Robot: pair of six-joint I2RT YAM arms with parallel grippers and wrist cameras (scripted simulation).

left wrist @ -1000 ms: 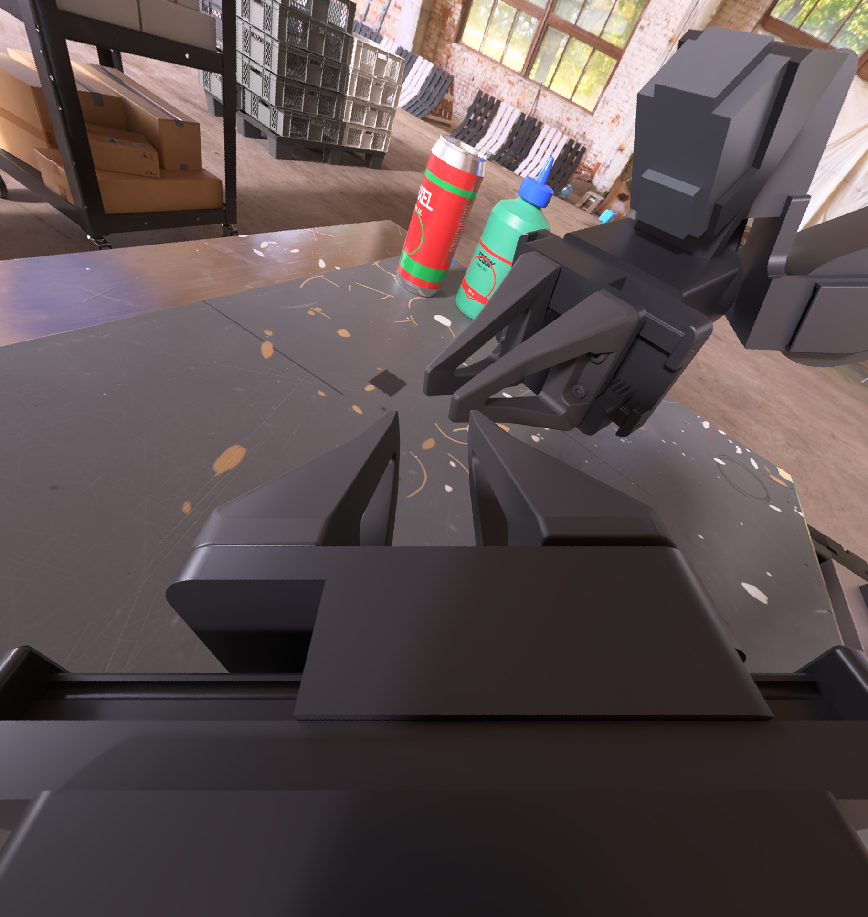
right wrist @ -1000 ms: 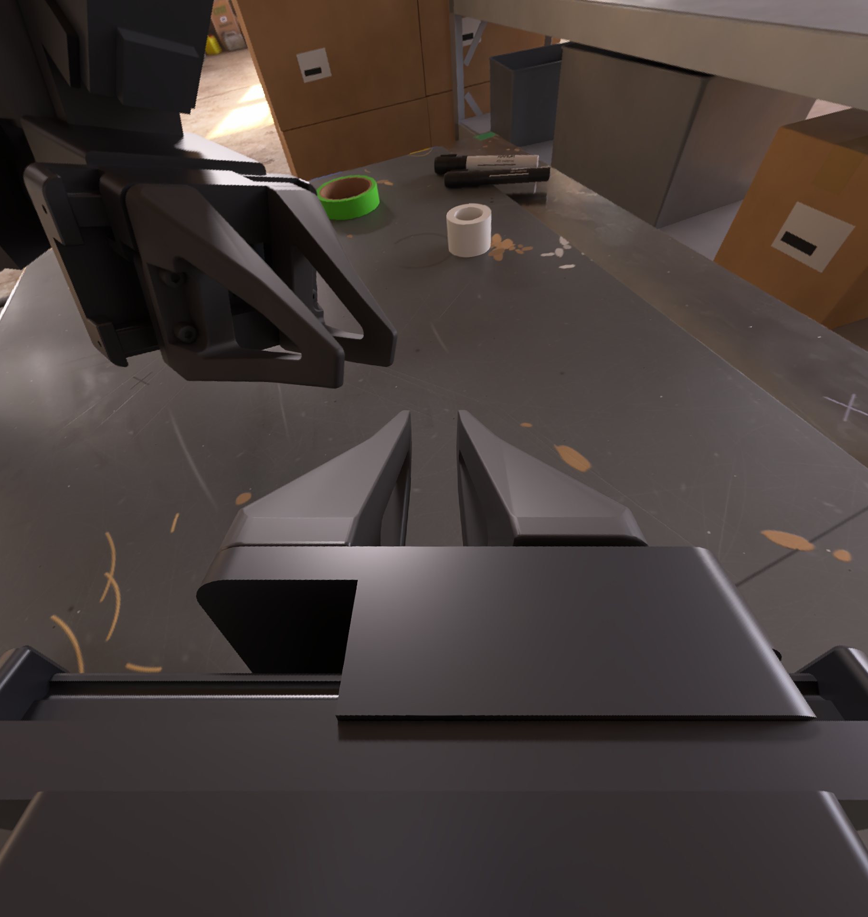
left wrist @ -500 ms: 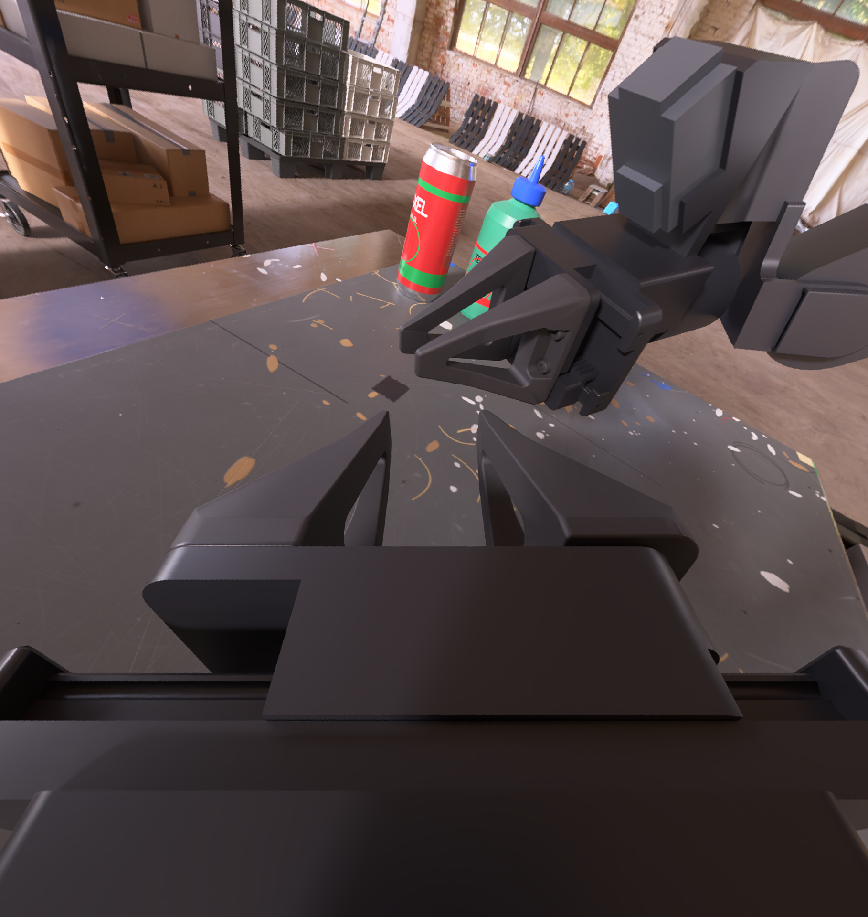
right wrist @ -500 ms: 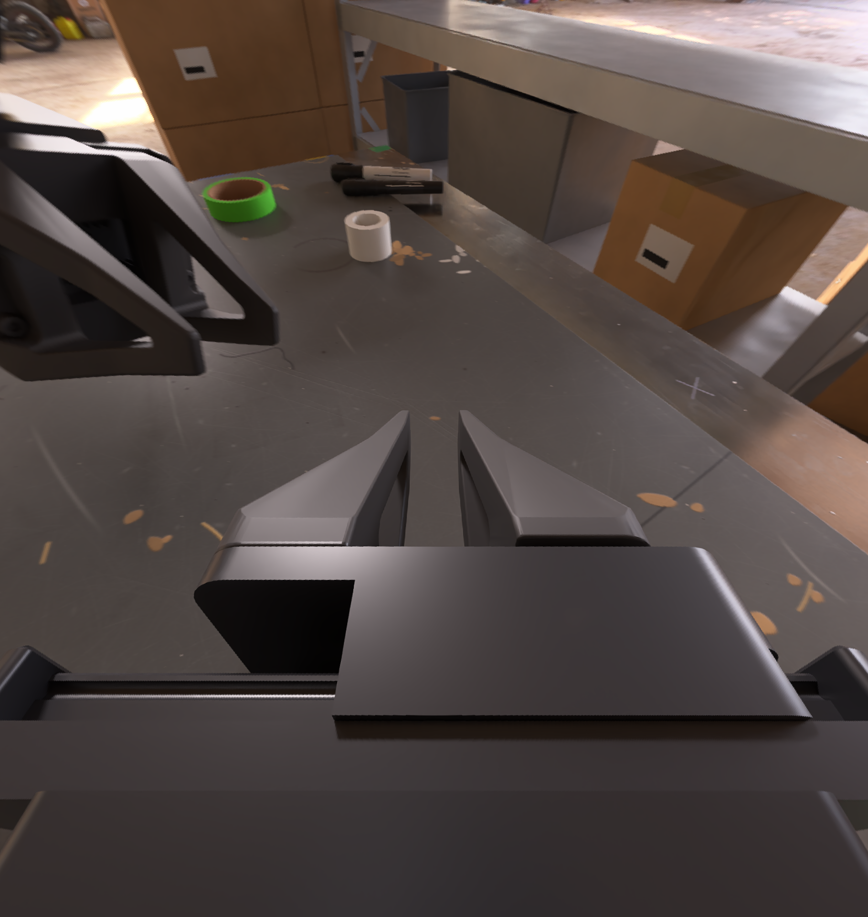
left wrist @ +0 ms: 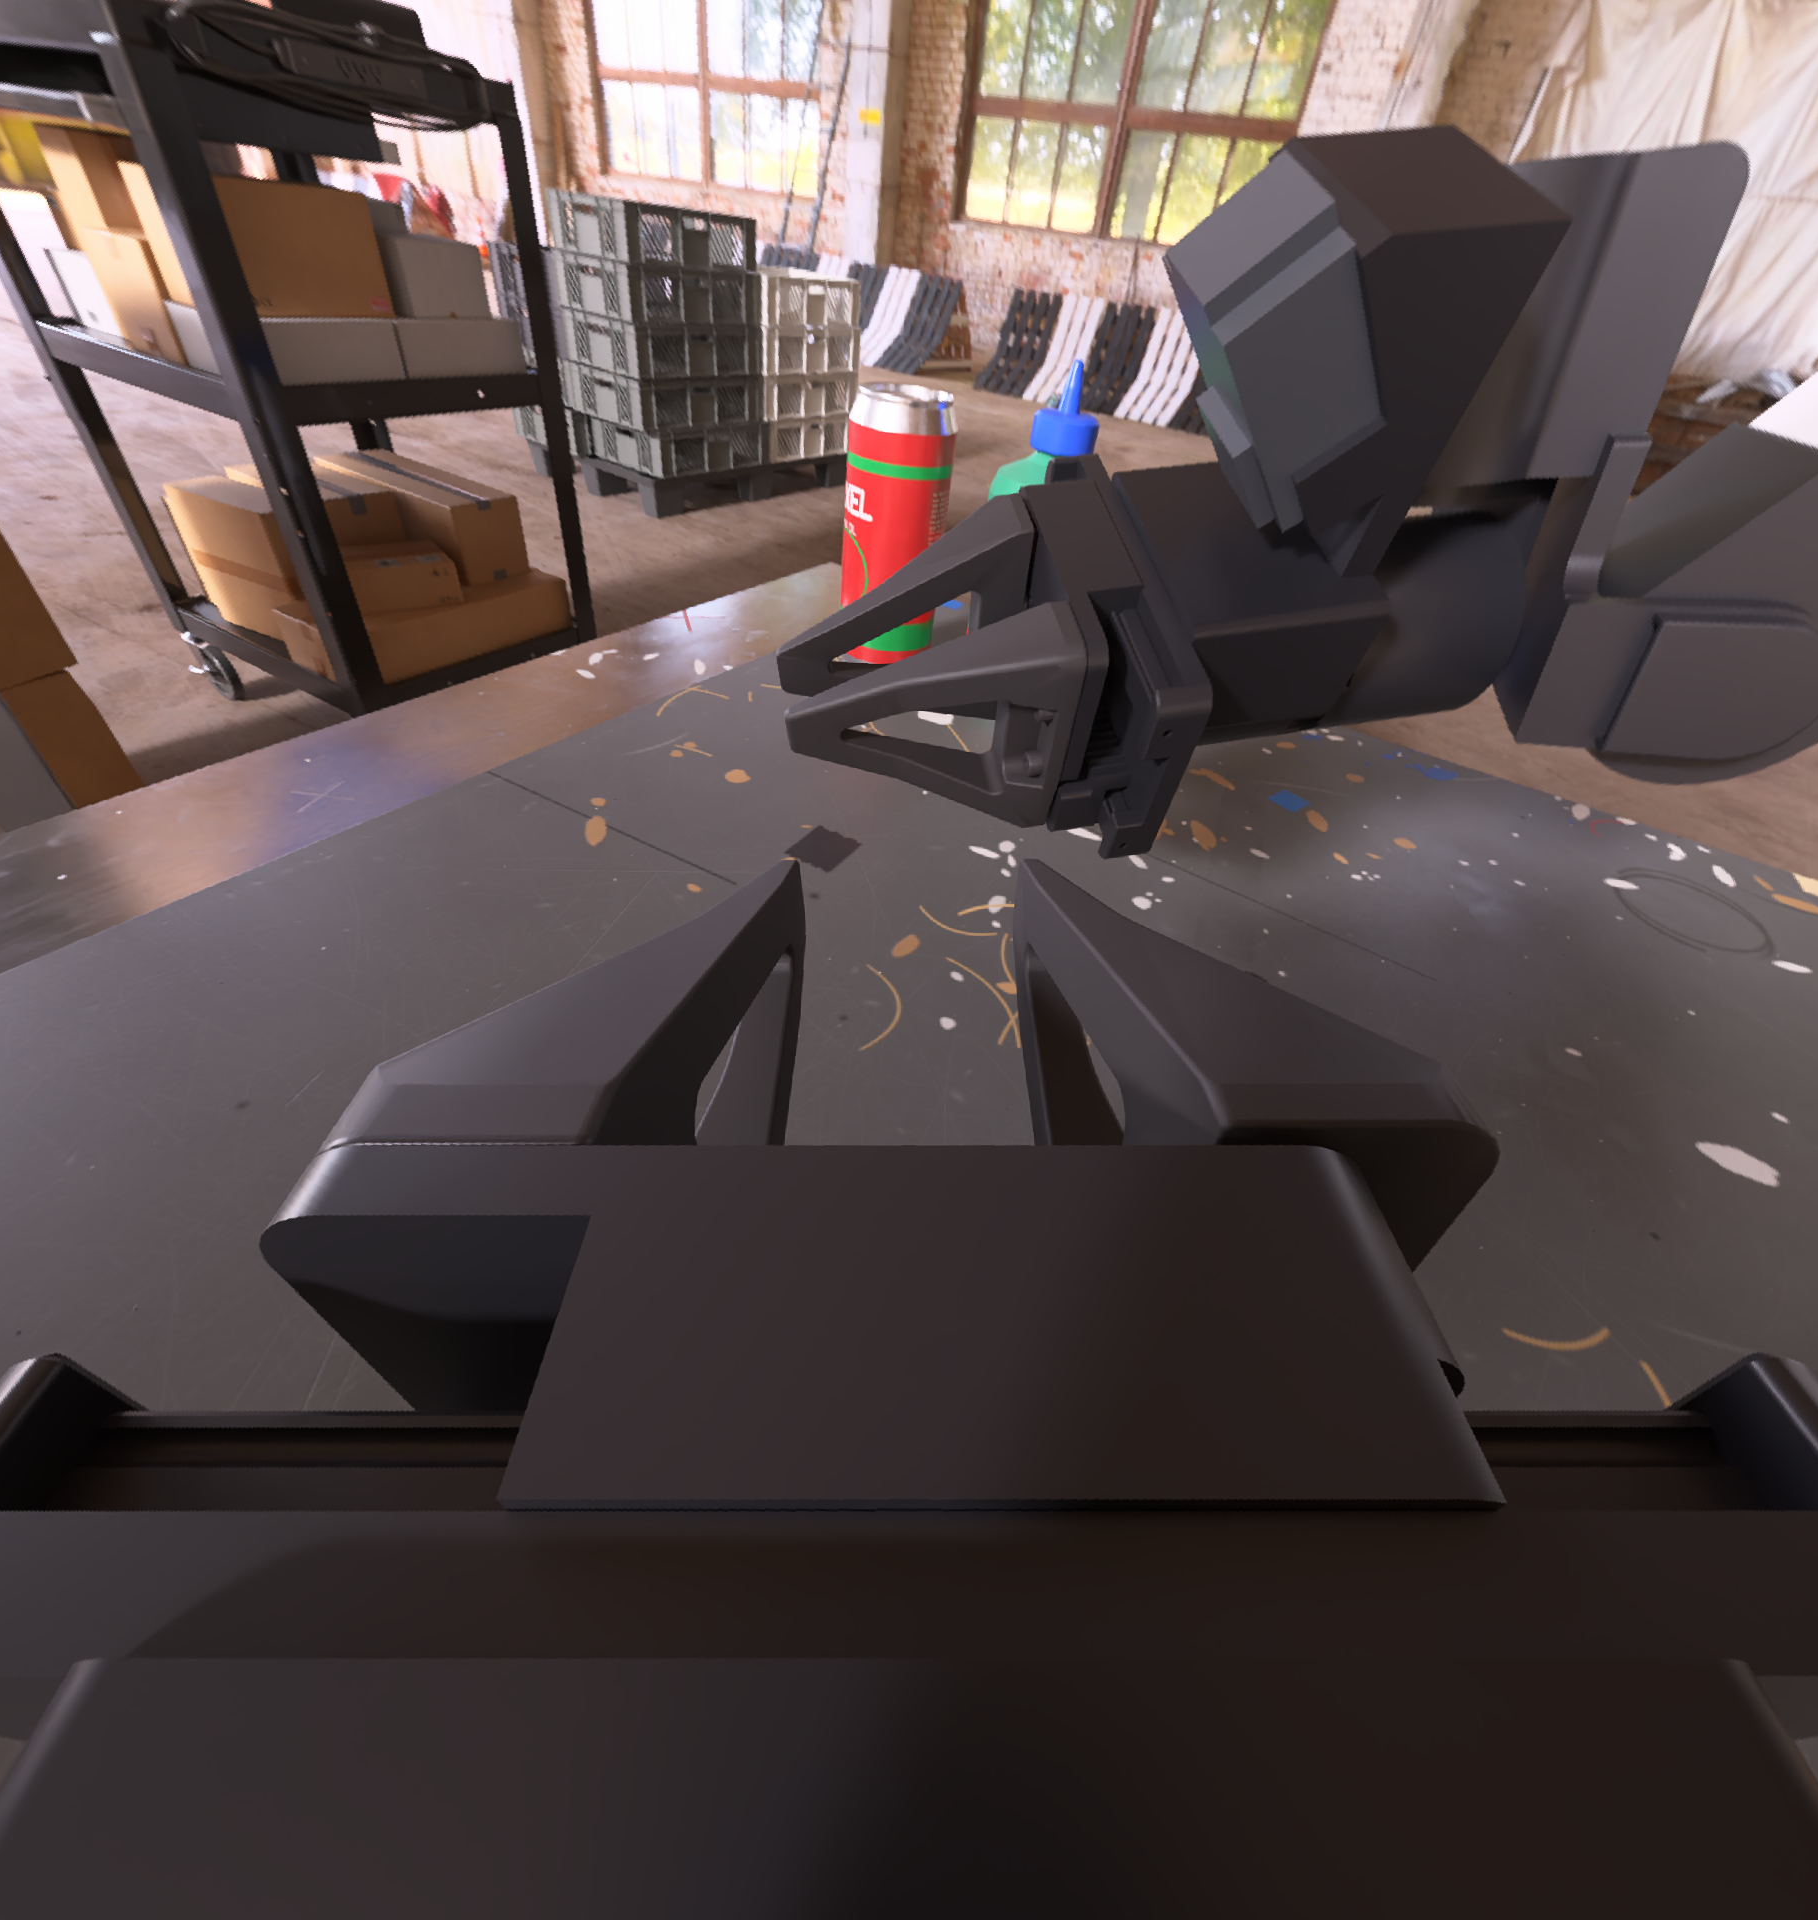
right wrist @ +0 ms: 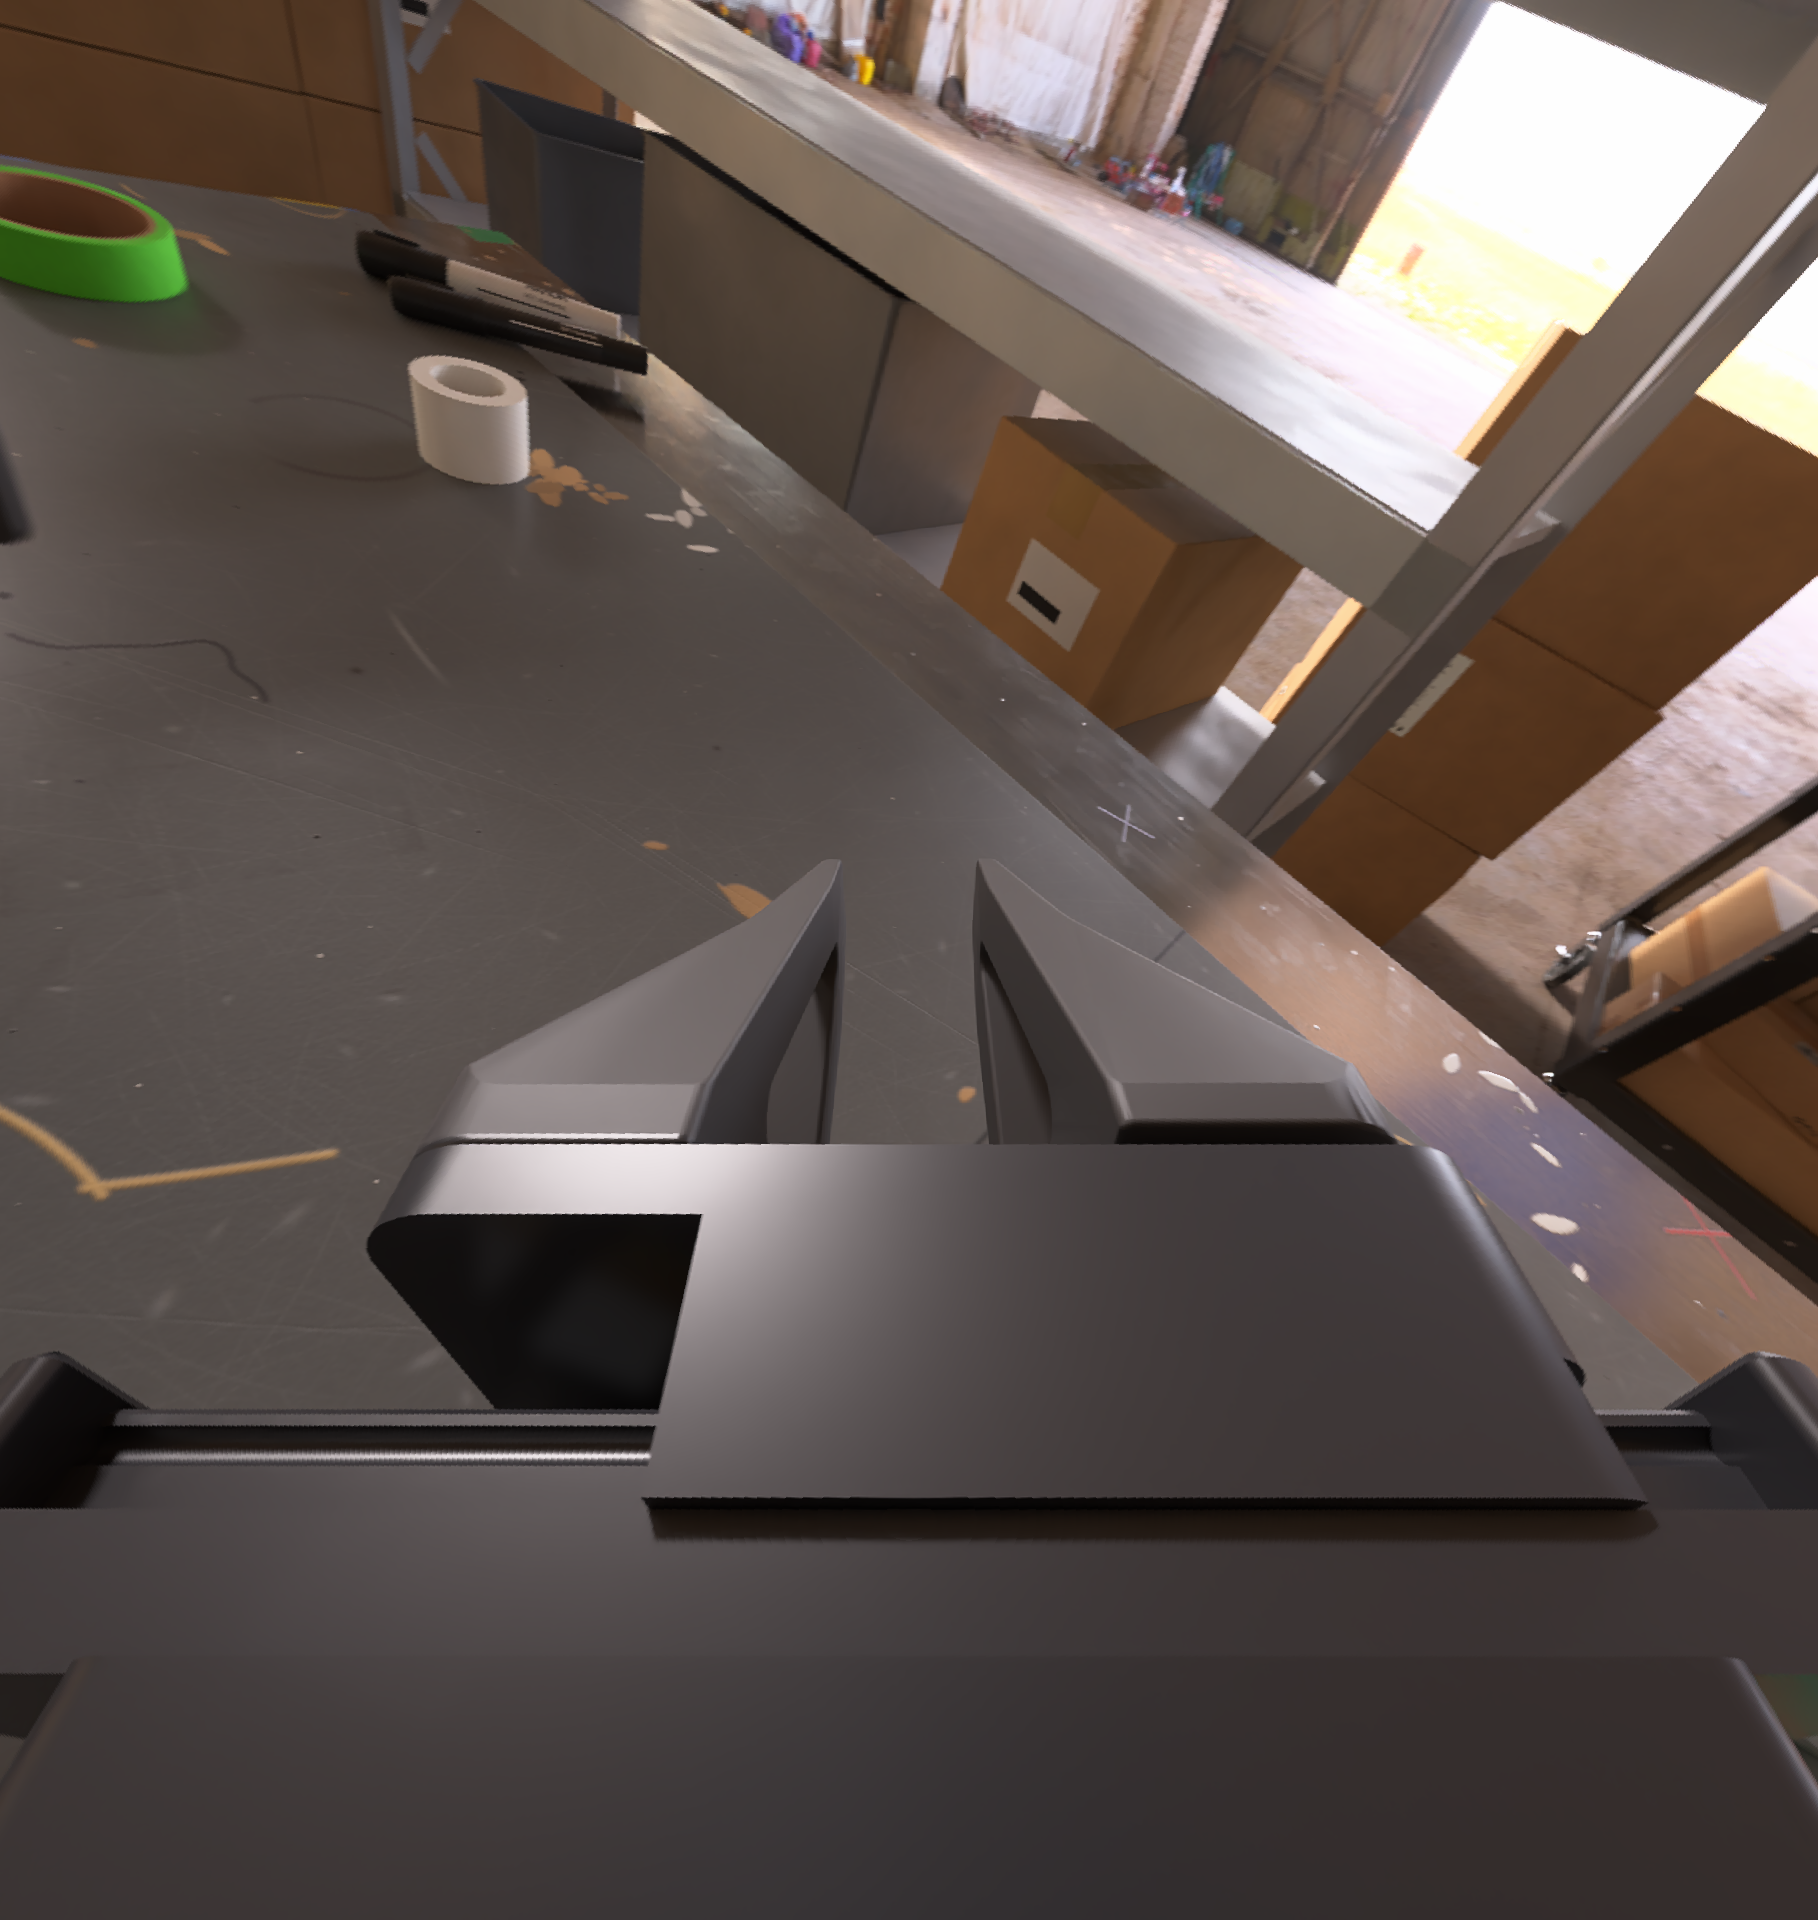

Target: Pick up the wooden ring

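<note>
No wooden ring shows in either view. My left gripper (left wrist: 910,873) hangs over the dark, paint-flecked table (left wrist: 261,987), its jaws partly open and empty. My right gripper (right wrist: 908,868) is empty, its jaws only a narrow slit apart, above the table near the table's right edge (right wrist: 1123,821). The right gripper also shows in the left wrist view (left wrist: 785,691), hovering just beyond my left fingertips, pointing left with its fingers close together.
A red can (left wrist: 900,520) and a green bottle with a blue cap (left wrist: 1056,447) stand at the far table edge. A green tape roll (right wrist: 63,234), a white roll (right wrist: 469,416) and two black markers (right wrist: 500,301) lie far left in the right wrist view.
My left jaws have opened wider. The right gripper has risen and swung away from my left one, which has almost left its view; its jaws have parted slightly.
</note>
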